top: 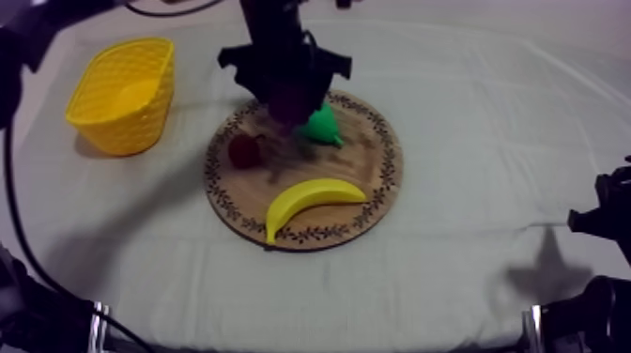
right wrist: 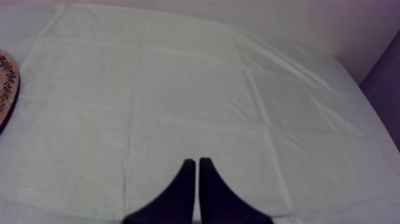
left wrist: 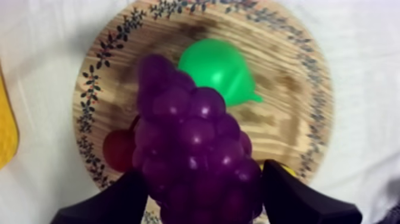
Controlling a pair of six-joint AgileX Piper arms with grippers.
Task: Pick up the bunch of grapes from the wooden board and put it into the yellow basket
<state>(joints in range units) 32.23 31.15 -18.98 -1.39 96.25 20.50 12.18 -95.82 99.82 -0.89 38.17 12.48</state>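
Note:
My left gripper (top: 291, 99) hangs over the back of the round wooden board (top: 376, 178), shut on the purple bunch of grapes (left wrist: 193, 155), which is lifted above the board (left wrist: 286, 89). In the top view the grapes (top: 293, 101) show dark under the arm. Both black fingers (left wrist: 116, 202) press the bunch from either side. The yellow basket (top: 124, 94) stands at the back left. My right gripper (right wrist: 197, 164) is held up at the right with its fingers together over bare cloth.
On the board lie a green pear (top: 324, 125), a small red fruit (top: 246, 150) and a yellow banana (top: 310, 202). The pear (left wrist: 220, 68) and the small red fruit (left wrist: 119, 149) sit just under the held grapes. Open cloth spreads between board and basket.

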